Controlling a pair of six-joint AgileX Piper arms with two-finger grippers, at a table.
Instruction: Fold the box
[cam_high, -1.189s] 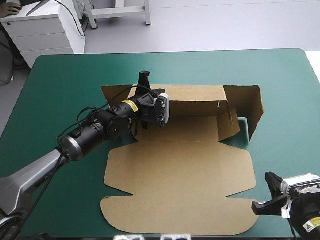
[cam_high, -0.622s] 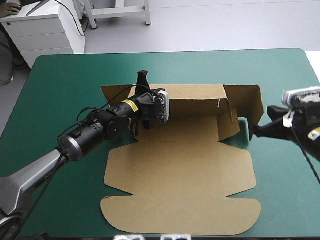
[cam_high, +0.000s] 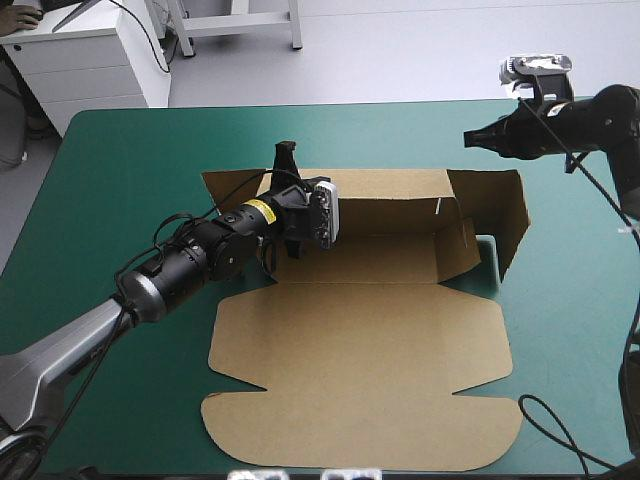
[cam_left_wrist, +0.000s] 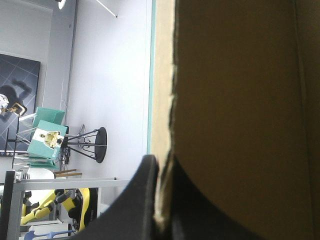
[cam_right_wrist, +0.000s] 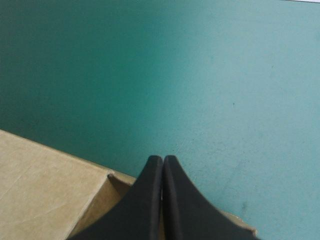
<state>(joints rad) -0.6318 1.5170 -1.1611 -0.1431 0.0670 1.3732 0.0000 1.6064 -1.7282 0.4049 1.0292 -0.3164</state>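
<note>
**Q:** Where is the box, and what sort of thing is it to handle?

**A:** The box (cam_high: 360, 340) lies in the middle of the table, a cut sheet of brown board. Its far wall (cam_high: 395, 200) is raised, the side wall (cam_high: 512, 215) at the right end stands too, and the lid (cam_high: 360, 390) lies flat towards the near edge. I judge it light and stiff. It should bend cleanly along its creases and nowhere else, and it will probably slide on the teal-green cover (cam_high: 120, 180) if pushed without being held.

**Q:** So where do you take hold?

**A:** By an edge, close to a crease. My left gripper (cam_high: 287, 165) is clamped on the top edge of the far wall near its left corner. The wrist view shows the board (cam_left_wrist: 240, 100) pinched between my black fingers (cam_left_wrist: 145, 200), one on each face. That pins the sheet.

**Q:** And your other one?

**A:** My right gripper (cam_high: 475, 137) hangs above the box's far right corner with its fingers pressed together and nothing between them. Below its tip I see the corner (cam_right_wrist: 112, 177) where the walls meet. Closed like that it could serve as a blunt pusher. A light press should be enough, since board creases badly under a hard squeeze.
</note>
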